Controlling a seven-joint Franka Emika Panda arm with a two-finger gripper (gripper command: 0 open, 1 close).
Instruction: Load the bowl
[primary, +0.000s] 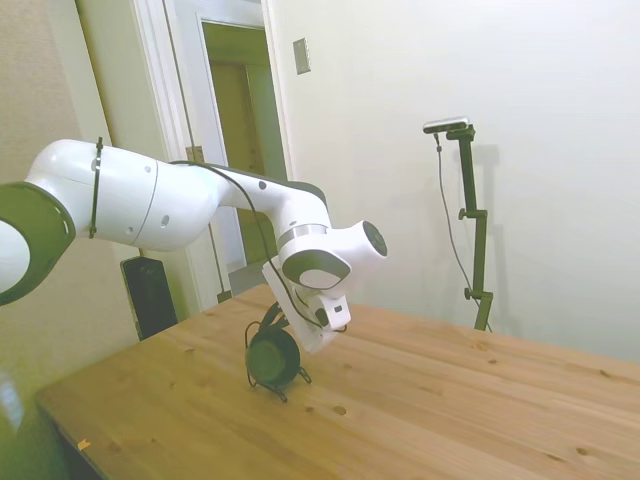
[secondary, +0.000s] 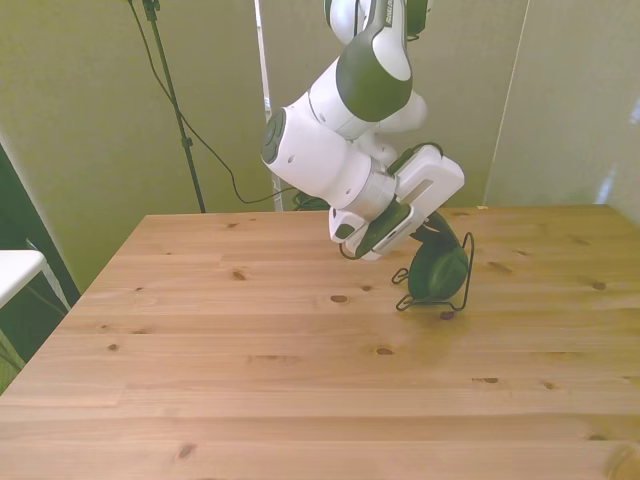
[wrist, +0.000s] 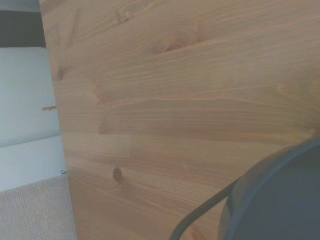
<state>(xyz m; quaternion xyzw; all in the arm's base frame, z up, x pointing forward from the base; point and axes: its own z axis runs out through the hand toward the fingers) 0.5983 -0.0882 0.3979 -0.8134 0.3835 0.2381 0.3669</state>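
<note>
Here, in the side view, the white arm (primary: 180, 205) came in from the left of the frame and bent down toward the middle, where its gripper (primary: 283, 322) met the bowl (primary: 272, 358), a small dark green round shape standing on its edge in the thin black wire rack (primary: 290, 384) on the wooden table (primary: 420, 410). The gripper's tip was against the bowl's upper edge, but the white hand body hid the fingers, so I could not tell whether they were spread or pinching the rim. In the front view, the arm dropped from the top middle and tilted toward the right of the frame; the gripper (secondary: 428, 222) sat right at the top of the bowl (secondary: 438, 272), which stood upright on edge inside the rack (secondary: 466, 262), right of the frame's centre, with the rack's wire loop rising beside it. Again the fingers were hidden behind the hand and the bowl's rim, and their spacing could not be read. In the wrist view, mostly bare table planks (wrist: 175, 100) filled the picture, with a blurred dark curved bulk, the bowl (wrist: 280, 200), at the lower right corner and one thin dark wire of the rack (wrist: 200, 212) running out from beside it.
</note>
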